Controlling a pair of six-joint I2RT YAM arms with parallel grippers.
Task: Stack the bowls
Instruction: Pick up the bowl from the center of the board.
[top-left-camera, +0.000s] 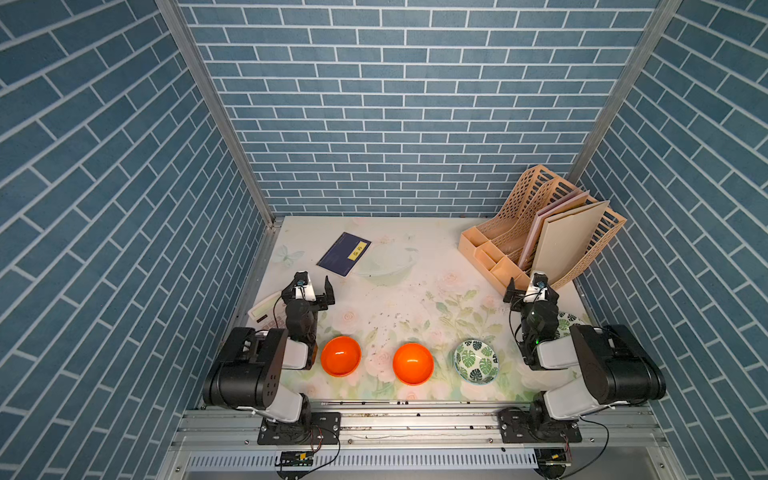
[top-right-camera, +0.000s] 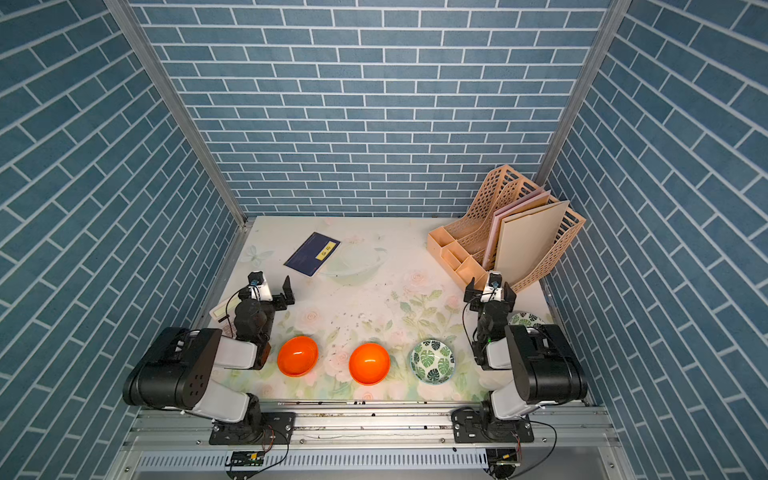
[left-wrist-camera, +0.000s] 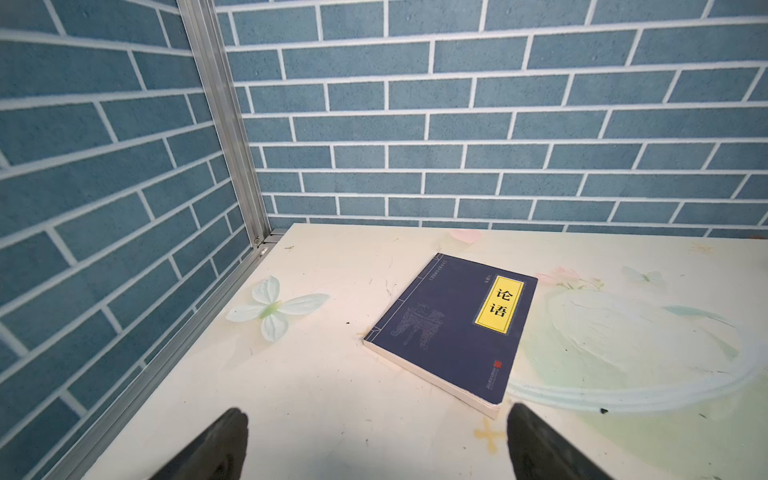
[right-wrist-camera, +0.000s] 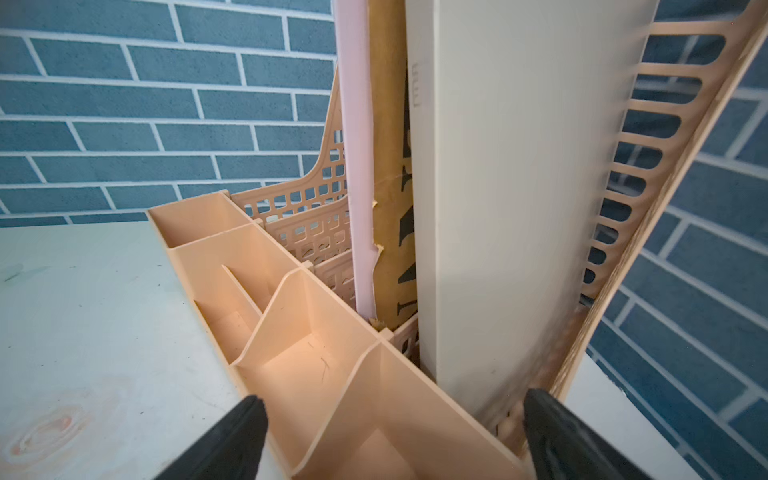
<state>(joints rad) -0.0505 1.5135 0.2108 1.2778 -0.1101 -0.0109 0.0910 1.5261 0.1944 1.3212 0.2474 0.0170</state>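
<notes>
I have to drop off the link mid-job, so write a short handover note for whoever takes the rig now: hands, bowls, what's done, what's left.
Left hand: open, empty, facing the blue book.
Right hand: open, empty, facing the file rack.
Bowls: three stand apart in a row on the table. They are the first orange bowl beside the left arm, the second orange bowl in the middle, then the leaf bowl. The second leaf bowl is partly hidden behind the right arm.
Done: nothing stacked.
Left: all the stacking.
</notes>
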